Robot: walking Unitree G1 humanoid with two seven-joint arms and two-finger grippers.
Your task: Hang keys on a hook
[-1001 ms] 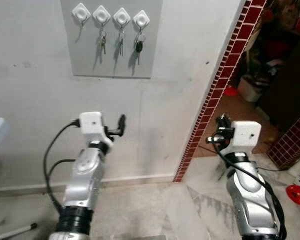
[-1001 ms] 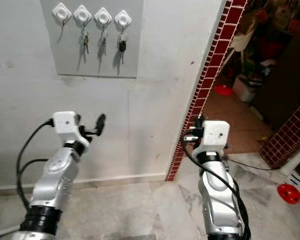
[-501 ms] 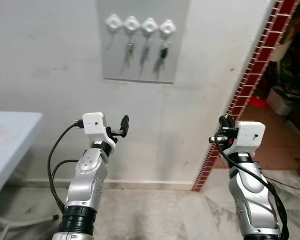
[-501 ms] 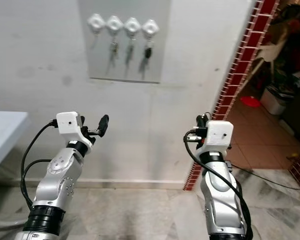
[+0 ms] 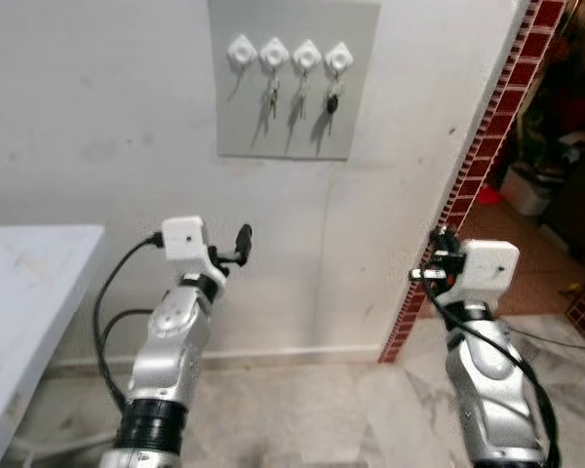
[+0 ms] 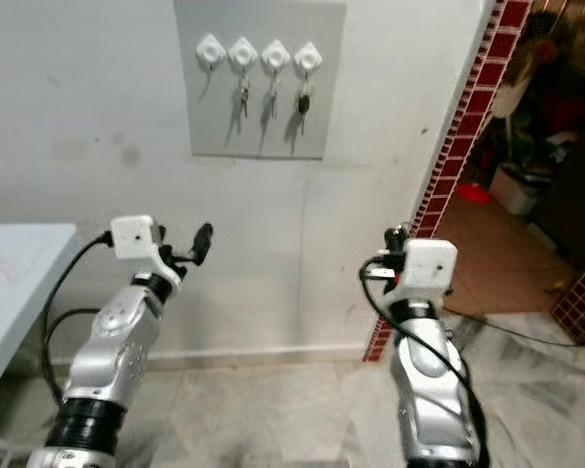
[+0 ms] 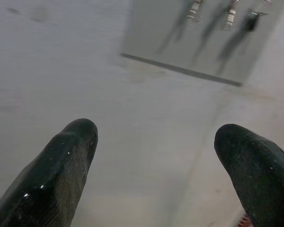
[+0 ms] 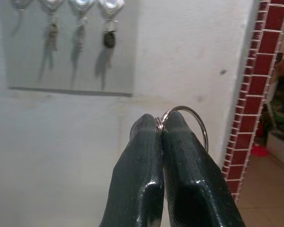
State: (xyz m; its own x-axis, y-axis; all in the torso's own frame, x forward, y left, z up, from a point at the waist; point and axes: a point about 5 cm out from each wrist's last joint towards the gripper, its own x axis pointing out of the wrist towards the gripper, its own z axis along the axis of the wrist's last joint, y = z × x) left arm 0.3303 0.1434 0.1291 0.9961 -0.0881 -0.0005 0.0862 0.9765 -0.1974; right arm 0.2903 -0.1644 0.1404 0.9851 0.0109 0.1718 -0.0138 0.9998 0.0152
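Keys: I see just a key ring [image 8: 191, 124] pinched in right gripper [image 8: 161, 124], fingers fully closed; keys themselves prob. hidden below. Left gripper [image 7: 156, 137] wide open, empty. Carry step; next I raise it twd free leftmost hook [image 5: 241, 51] on wall board [image 5: 351, 107].

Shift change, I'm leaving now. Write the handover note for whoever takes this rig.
Right gripper: shut on a key ring, held up at chest height, well below the hooks.
Left gripper: open, holding nothing, raised toward the wall.
Hook board on the wall ahead, above both grippers: four white hooks. The leftmost hook is bare; the other three carry keys.
Done: ring is in the grip, robot faces the board.
Left: step closer, raise the right arm, slip the ring over the bare hook, let go.
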